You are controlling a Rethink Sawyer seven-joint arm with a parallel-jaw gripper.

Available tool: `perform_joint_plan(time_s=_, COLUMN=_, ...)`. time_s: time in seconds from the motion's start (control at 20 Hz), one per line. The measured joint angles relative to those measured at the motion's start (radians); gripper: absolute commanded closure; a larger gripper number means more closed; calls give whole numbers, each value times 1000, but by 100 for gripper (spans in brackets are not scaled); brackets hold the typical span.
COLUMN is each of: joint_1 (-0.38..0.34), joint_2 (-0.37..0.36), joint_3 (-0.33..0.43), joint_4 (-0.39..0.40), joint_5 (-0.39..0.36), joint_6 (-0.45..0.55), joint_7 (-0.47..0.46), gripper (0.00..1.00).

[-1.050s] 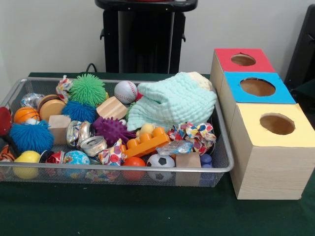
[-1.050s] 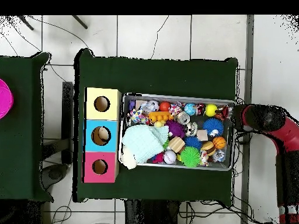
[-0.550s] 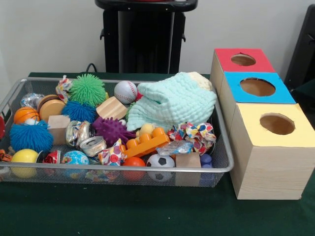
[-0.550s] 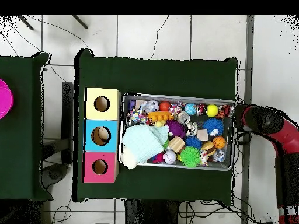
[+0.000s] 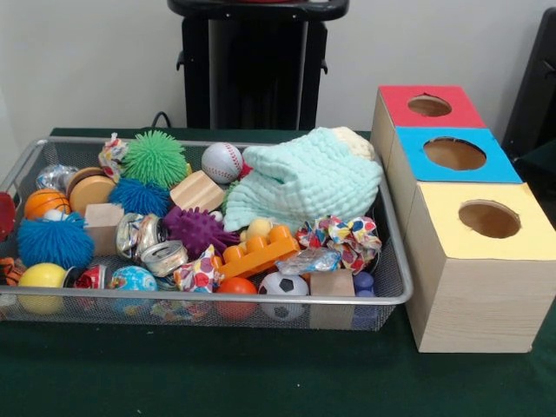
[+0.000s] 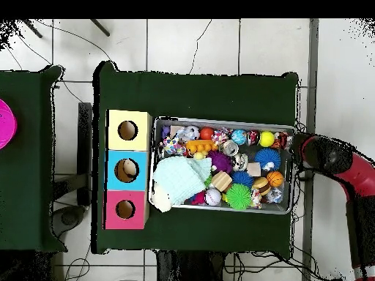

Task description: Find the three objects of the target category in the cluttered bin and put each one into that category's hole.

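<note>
near rim: soccer ball [image 5: 284, 285], wooden cube [image 5: 333, 284] and blue balls sit hard against the front wall of the wire bin [image 5: 395, 261]; we judge a straight-down grab there likely clips the rim.
mid bin: orange brick [image 5: 258, 251], purple spiky ball [image 5: 195, 229] and crushed cans [image 5: 154, 243] touch each other; risk is we drag a neighbour up with the pick.
far bin: mint cloth [image 5: 304, 178] lies over the far right corner; anything under it is hidden, so a target could be missed in the search.
target items: category isn't told to us; nothing held, all candidates sit in the bin, none seen mid-transfer.
boxes: yellow box [image 5: 489, 219], blue box [image 5: 454, 153], red box [image 5: 429, 105] stand in a row just beside the bin; wrong hole is the obvious error.
arm: red arm [image 6: 337, 157] sits at the bin's short end opposite the boxes, off the tabletop edge.
jaws: we cannot tell their state, they don't show clearly.
overhead only: arm position; something pale inside the blue hole [image 6: 130, 169].
front only: stacking heights, rim clearance; a red sliver at the left edge.
</note>
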Motion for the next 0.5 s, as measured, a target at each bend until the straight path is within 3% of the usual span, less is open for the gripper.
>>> perform_joint_plan(time_s=0.5, joint_1=-17, joint_2=-157, joint_3=0, joint_4=214, joint_5=2, joint_6=-124, joint_7=0, gripper=100)
